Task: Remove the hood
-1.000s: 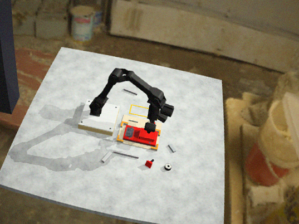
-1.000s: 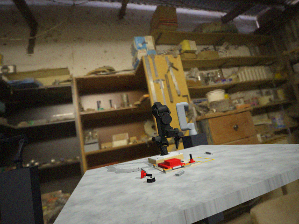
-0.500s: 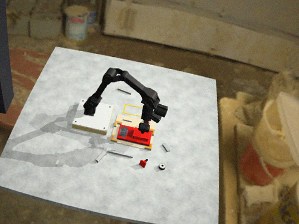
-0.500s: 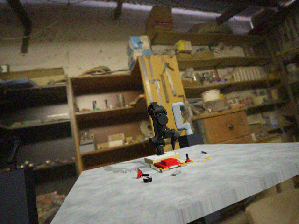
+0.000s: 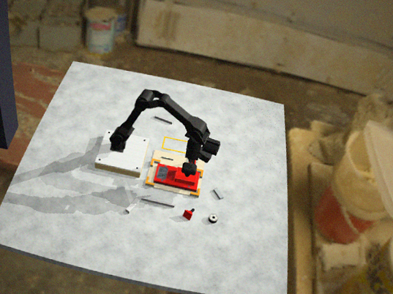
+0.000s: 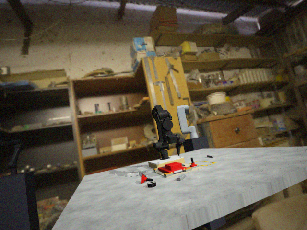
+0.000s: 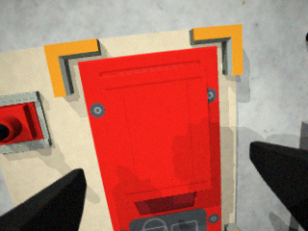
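The hood (image 5: 181,177) (image 6: 173,166) (image 7: 159,130) is a raised red block on the red toy car (image 5: 166,183) (image 6: 162,169) (image 7: 110,166). The car sits between orange corner brackets on a beige board. My gripper (image 5: 187,172) (image 6: 171,156) (image 7: 169,163) is open and empty, pointing down above the car. In the wrist view its fingers stand wide, one to each side of the car, with the hood between and beyond them. The marked area, a yellow outline (image 5: 175,139) (image 6: 208,161), lies behind the board; the arm hides its right end in the top view.
A red part with a black peg (image 6: 193,164) (image 7: 29,117) stands in a grey frame on the board (image 5: 157,154) (image 7: 72,125), beside the car. Another red part (image 5: 187,214), a wheel (image 5: 212,218), a grey block (image 5: 218,193) and thin bars (image 5: 158,203) (image 5: 163,120) lie around.
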